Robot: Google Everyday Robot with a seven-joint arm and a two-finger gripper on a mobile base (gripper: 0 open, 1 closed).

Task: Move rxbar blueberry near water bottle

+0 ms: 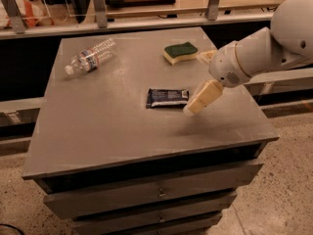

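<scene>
The rxbar blueberry (167, 98) lies flat near the middle of the grey table top (112, 131), a dark wrapper with pale lettering. The water bottle (91, 56) lies on its side at the far left of the table, clear with a white cap and a red, white and blue label. My gripper (194, 105) hangs from the white arm (254, 53) coming in from the right. Its cream tip is just right of the bar's right end, slightly above the table.
A green-topped yellow sponge (180, 52) sits at the far right of the table, just left of my gripper's back finger. The table is a drawer cabinet (146, 190) on a speckled floor. A railing and shelf run behind the table.
</scene>
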